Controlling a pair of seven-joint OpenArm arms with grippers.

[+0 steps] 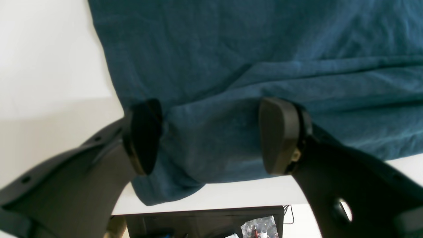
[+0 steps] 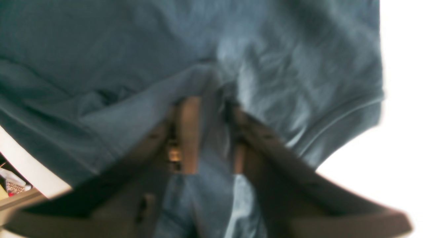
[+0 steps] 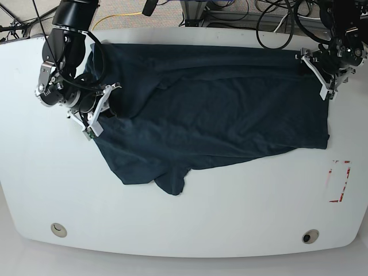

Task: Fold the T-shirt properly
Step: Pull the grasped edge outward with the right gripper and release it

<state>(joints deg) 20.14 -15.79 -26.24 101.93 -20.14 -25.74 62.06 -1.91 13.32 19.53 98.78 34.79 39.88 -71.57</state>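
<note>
The dark navy T-shirt (image 3: 213, 115) lies spread over the white table (image 3: 190, 218), rumpled at its left side with one sleeve pointing to the front. My right gripper (image 3: 102, 106) is at the shirt's left edge. In the right wrist view it (image 2: 211, 132) is slightly open and opening, with a fold of the T-shirt (image 2: 132, 49) between its fingers, beside a hemmed sleeve. My left gripper (image 3: 322, 77) is at the shirt's far right corner. In the left wrist view it (image 1: 211, 137) is open, its fingers (image 1: 281, 135) on either side of the T-shirt's (image 1: 231, 49) edge.
A red-outlined rectangle (image 3: 339, 181) is marked on the table at the right. Two round fittings (image 3: 57, 230) (image 3: 310, 236) sit near the front edge. Cables (image 3: 276, 23) lie behind the table. The table edge (image 1: 231, 198) shows under the left gripper.
</note>
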